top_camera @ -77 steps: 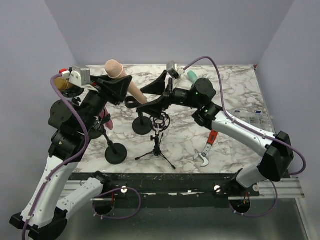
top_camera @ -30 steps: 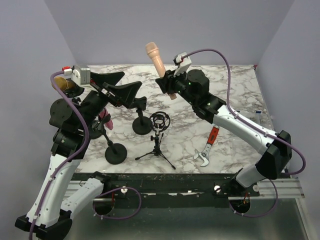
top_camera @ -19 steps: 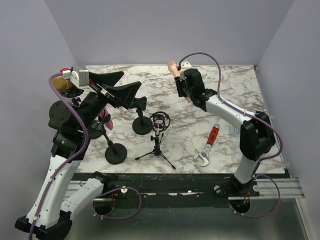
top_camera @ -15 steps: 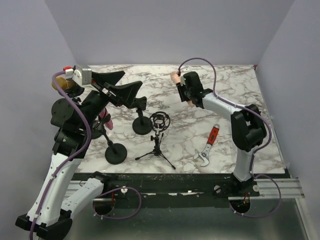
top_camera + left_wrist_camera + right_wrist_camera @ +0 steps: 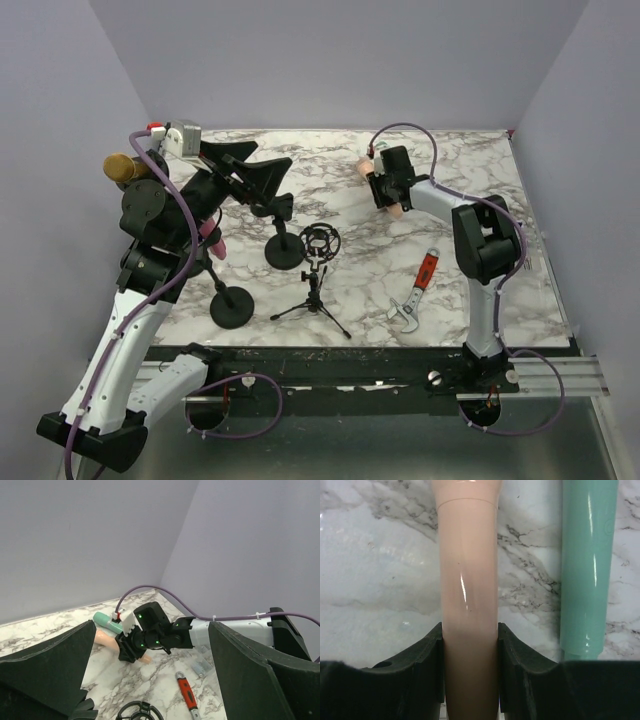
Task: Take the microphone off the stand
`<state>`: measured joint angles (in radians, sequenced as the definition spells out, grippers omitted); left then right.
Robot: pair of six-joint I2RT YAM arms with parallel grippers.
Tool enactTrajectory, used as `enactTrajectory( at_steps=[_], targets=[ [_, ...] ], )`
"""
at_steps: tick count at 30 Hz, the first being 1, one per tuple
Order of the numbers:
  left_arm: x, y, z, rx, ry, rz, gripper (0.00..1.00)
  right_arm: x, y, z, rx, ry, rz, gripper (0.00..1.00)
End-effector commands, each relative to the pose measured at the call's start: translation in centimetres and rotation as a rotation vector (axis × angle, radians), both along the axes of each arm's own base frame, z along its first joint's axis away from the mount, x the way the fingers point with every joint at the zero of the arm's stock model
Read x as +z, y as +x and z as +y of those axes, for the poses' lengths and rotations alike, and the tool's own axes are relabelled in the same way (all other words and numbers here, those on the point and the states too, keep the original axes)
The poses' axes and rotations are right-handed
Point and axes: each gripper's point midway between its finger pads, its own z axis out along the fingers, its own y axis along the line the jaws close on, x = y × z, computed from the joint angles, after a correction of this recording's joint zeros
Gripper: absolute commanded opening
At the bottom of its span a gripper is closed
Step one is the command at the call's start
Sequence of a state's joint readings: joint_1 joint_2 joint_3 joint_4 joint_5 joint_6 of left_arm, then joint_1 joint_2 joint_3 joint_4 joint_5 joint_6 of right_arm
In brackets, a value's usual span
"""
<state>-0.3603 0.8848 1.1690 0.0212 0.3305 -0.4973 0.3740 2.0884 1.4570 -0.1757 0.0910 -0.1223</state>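
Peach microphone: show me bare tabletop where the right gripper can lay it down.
Bare marble lies in the far-right corner of the table, and between the right gripper and the tripod stand. Crowded: the teal microphone right beside the peach microphone, the wrench, the round-base stands left.

1. I see my right gripper (image 5: 388, 190) take the mic (image 5: 469, 580) from my left gripper, then bring it down at the far side of the table (image 5: 470, 170).
2. The mic now sits low over the marble, just beside the teal mic (image 5: 587, 565).
3. My right arm folds in, elbow raised.
4. My left gripper (image 5: 268, 156) backs off, and its wrist swings right.
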Motion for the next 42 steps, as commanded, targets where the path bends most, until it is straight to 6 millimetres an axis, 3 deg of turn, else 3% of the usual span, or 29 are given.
enactTrajectory(
  at_steps=[1,8,10,13,20,26,34,38,42],
  targets=[
    [0.1,0.2,0.3,0.015,0.012,-0.03,0.99,0.5,2.6,0.3,0.011,0.038,-0.015,0.09],
    [0.3,-0.3,-0.1,-0.019,0.004,-0.034,0.99,-1.3,4.4,0.2,0.017,-0.002,0.015,0.22],
    [0.3,-0.3,-0.1,-0.016,0.006,-0.029,0.99,-1.9,4.5,0.2,0.019,-0.017,0.036,0.26],
    [0.5,-0.4,0.0,-0.012,0.004,-0.037,0.98,-2.3,4.6,-0.1,0.016,-0.031,0.024,0.39],
    [0.3,-0.3,-0.2,-0.02,0.002,-0.023,0.99,-3.0,4.3,-0.8,0.013,-0.074,0.038,0.53],
    [0.3,-0.5,-0.4,-0.037,-0.003,-0.021,0.99,-3.2,4.0,-0.7,0.013,-0.063,0.054,0.58],
    [0.1,-0.2,-0.9,-0.055,0.024,-0.027,0.99,0.3,4.5,0.4,0.015,-0.006,0.035,0.65],
    [0.6,-1.0,-1.5,-0.107,0.024,-0.053,0.99,3.5,4.3,0.8,-0.005,0.053,-0.012,0.7],
    [0.1,-0.5,-1.5,-0.096,0.042,-0.05,0.98,7.5,4.6,0.9,-0.047,0.1,-0.063,0.75]
  ],
)
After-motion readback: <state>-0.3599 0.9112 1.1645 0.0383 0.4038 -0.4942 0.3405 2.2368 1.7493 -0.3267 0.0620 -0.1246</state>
